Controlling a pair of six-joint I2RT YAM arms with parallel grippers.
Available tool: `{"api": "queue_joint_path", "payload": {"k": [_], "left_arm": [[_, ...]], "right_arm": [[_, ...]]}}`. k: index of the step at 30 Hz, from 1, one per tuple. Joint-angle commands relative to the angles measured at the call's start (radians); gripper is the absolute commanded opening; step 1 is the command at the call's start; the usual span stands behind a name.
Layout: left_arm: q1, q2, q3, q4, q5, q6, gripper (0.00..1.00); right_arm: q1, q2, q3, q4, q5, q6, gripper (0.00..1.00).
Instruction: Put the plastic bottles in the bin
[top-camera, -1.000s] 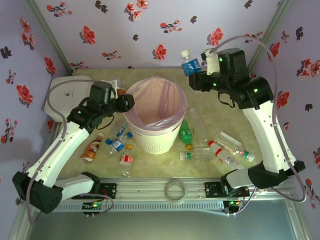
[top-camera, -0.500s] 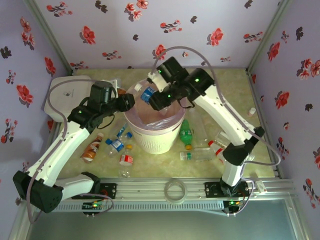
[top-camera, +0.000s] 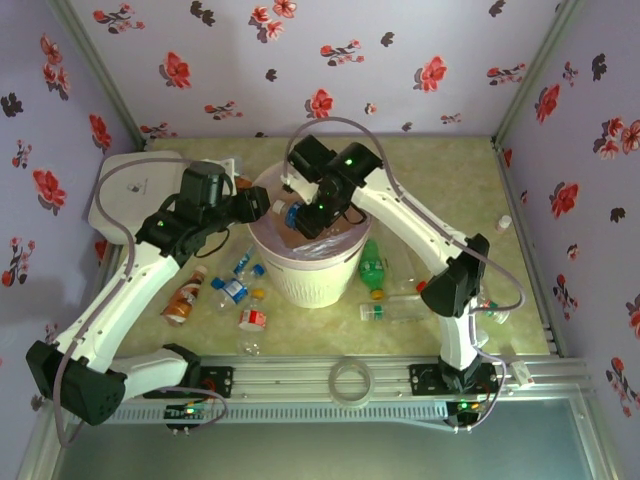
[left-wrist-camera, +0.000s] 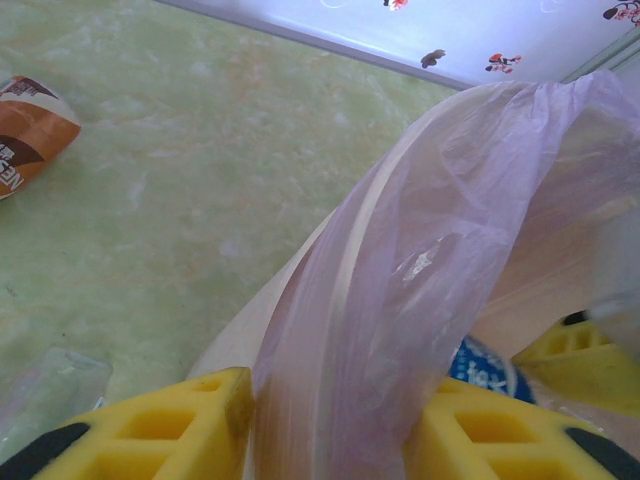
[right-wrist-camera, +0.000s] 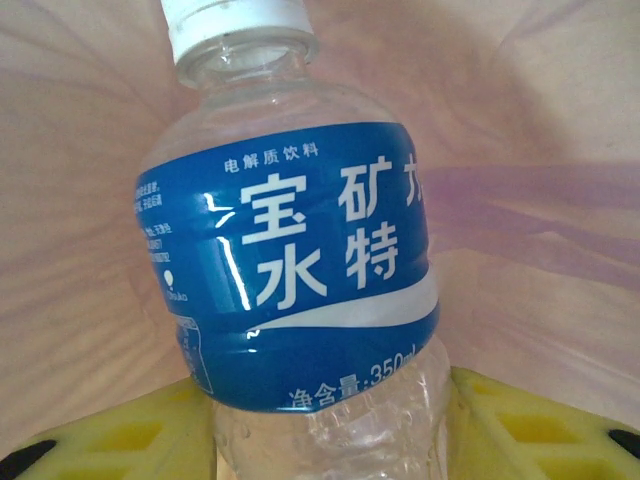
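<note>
the right gripper hangs over the mouth of the bin, closed part-way around a blue-labelled bottle. in the right wrist view the gripper has its yellow fingers pressed on either side of the lower body of the bottle. the bottle is clear, with a white cap and white chinese lettering on the blue label, and the pale pink liner lies behind it.

the left gripper sits at the bin's left rim, part open, pinching the edge. in the left wrist view the gripper has one yellow finger outside and the other inside, with the liner and the cream rim between them. the blue label shows just inside the bin.

the other bottles lie on the green marbled surface around the bin:
- a green bottle just right of it
- a clear bottle lying across in front of that
- an orange-brown bottle at the front left
- blue-capped bottles and a red-labelled bottle just beside it

a white rounded box sits at the far left.
</note>
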Motion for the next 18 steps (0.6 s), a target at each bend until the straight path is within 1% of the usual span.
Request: {"api": "queue_joint_path", "payload": {"k": [1,6,11,18], "left_arm": [[-0.012,0.002,-0.007,0.023,-0.012,-0.007,0.43],[-0.012,-0.001,-0.011,0.026,-0.011,-0.011,0.43],[-0.011,-0.002,-0.018,0.028,-0.010,-0.014,0.43],[-0.012,-0.003,-0.022,0.032,-0.014,-0.013,0.43]], "right_arm": [[0.004,0.016,-0.058,0.052,0.010,-0.014,0.54],[0.003,0.054,-0.124,0.097,-0.001,-0.013,0.55],[0.003,0.056,-0.189,0.159,0.024,0.002,0.57],[0.003,0.013,-0.215,0.174,0.036,0.008,0.69]]}}
